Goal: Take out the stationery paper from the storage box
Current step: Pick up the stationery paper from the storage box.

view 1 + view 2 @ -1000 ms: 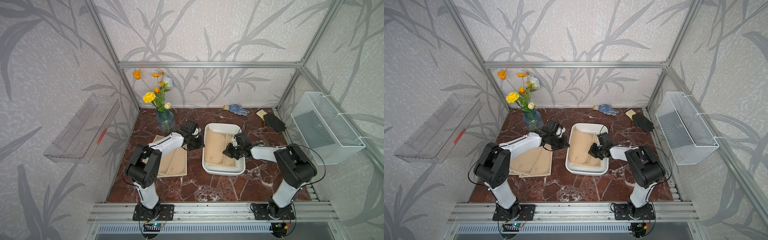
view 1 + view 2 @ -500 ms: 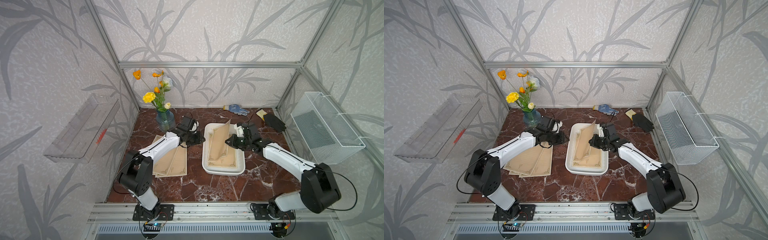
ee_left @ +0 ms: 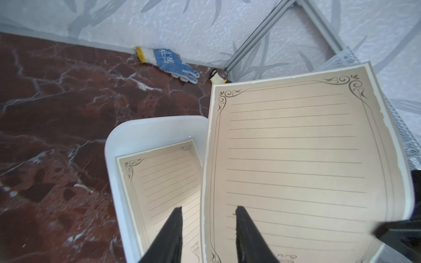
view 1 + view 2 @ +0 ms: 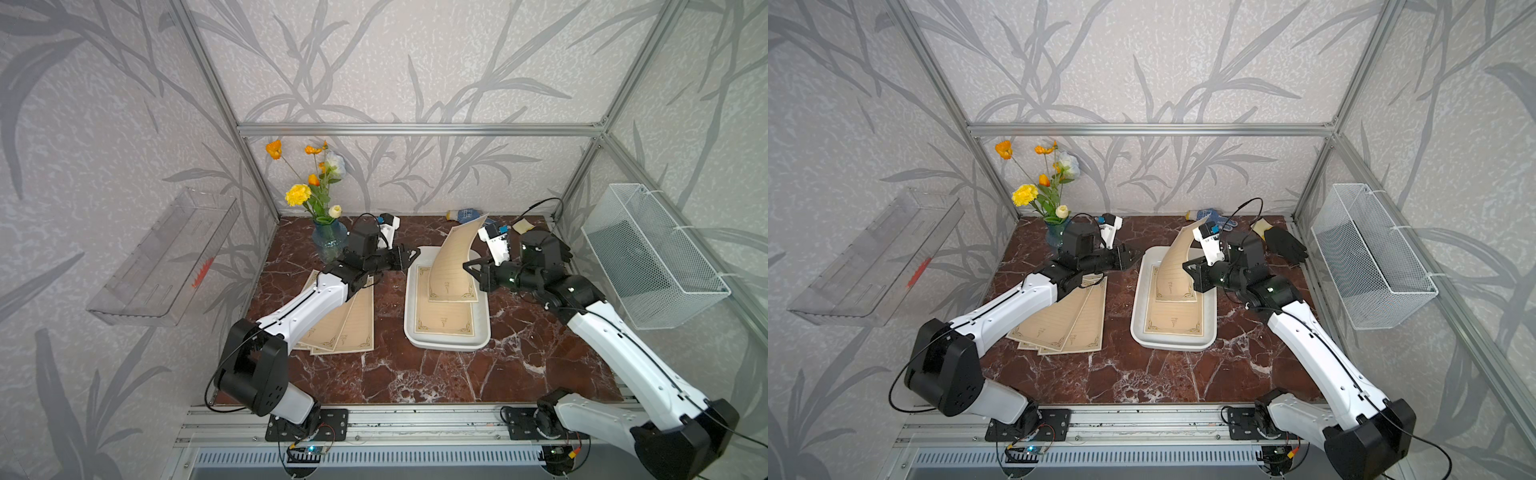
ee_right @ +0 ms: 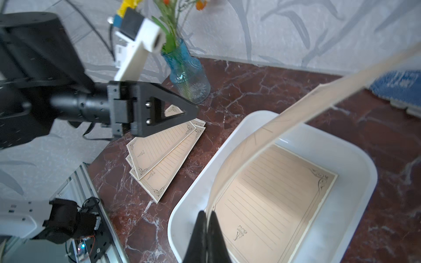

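The white storage box [image 4: 409,316] [image 4: 1138,316] sits mid-table with one tan stationery paper sheet [image 4: 444,320] [image 5: 268,195] flat inside. My right gripper [image 4: 467,266] [image 5: 206,214] is shut on the edge of another sheet [image 4: 455,257] [image 4: 1177,262] [image 3: 296,159], which stands curled upright over the box. My left gripper [image 4: 413,253] [image 3: 208,208] is open at the box's left far corner, pointing at that sheet. The sheet's near edge lines up between its fingers, and no contact shows. Several sheets [image 4: 349,320] [image 4: 1067,320] lie fanned on the table under the left arm.
A blue glass vase of flowers [image 4: 328,241] stands close behind the left wrist. A blue glove [image 4: 465,214] and a black glove [image 4: 1283,245] lie at the back. A wire basket [image 4: 648,257] hangs on the right wall and a clear shelf [image 4: 166,257] on the left wall.
The right gripper has risen and drawn back, pulling a sheet up out of the box until it stands curled. The left gripper has opened and swung toward the box.
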Action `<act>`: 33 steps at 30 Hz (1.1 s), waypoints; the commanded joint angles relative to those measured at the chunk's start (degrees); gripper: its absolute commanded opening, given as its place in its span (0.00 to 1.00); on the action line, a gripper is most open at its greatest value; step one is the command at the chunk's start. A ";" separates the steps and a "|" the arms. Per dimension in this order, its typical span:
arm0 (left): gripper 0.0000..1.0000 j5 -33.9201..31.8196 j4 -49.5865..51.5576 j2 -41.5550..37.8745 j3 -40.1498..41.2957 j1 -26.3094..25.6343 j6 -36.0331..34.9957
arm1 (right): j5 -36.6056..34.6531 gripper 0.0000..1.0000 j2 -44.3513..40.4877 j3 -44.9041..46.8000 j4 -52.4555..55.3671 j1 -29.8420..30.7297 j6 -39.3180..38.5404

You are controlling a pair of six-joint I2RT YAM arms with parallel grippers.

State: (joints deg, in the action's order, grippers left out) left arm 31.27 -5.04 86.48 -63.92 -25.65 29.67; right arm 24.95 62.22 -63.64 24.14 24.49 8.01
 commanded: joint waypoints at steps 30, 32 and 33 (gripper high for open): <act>0.37 32.06 -28.36 -16.90 11.01 1.13 -3.35 | 11.40 0.00 -21.23 5.91 -5.54 -3.32 -17.87; 0.36 32.59 -25.50 -18.32 10.34 1.04 -5.50 | 13.34 0.00 -21.69 6.16 -6.32 -4.04 -17.51; 0.35 32.47 -23.13 -18.98 9.92 1.11 -6.85 | 14.08 0.00 -22.03 6.18 -6.62 -4.40 -17.21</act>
State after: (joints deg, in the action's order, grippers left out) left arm 61.69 -35.73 69.14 -52.71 -24.38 29.71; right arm 34.98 41.15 -57.98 20.75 20.97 -11.03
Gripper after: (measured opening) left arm 0.356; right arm 0.044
